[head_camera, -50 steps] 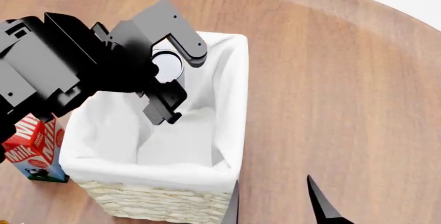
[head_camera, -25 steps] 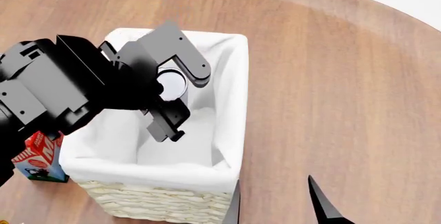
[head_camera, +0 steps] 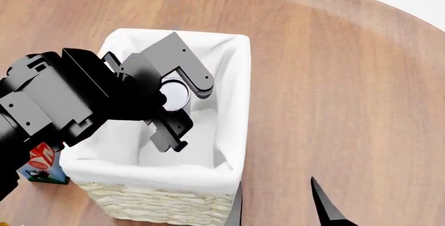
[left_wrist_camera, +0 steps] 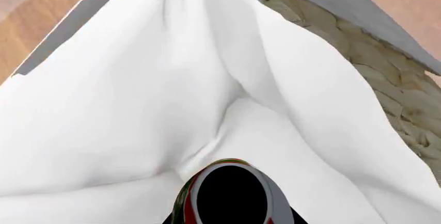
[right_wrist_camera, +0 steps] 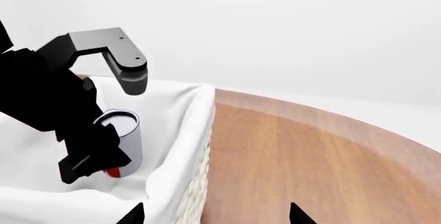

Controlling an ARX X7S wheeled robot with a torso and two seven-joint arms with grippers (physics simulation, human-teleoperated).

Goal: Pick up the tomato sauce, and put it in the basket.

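Bright, even light is filling every sharp render; soft shading is pooling in the white cloth lining (head_camera: 208,132); the black left arm (head_camera: 62,101) is perhaps losing detail.

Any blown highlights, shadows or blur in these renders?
Head view: sharp; the basket lining is near-white, folds faintly shaded, and the left pincer is featureless black. Left wrist view: cloth almost washed out; the tomato sauce is a dark disc at the frame edge. Right wrist view: pale blank backdrop, no blur.

left end effector (head_camera: 182,110) with tomato sauce (head_camera: 174,94) now lower inside basket (head_camera: 233,111)
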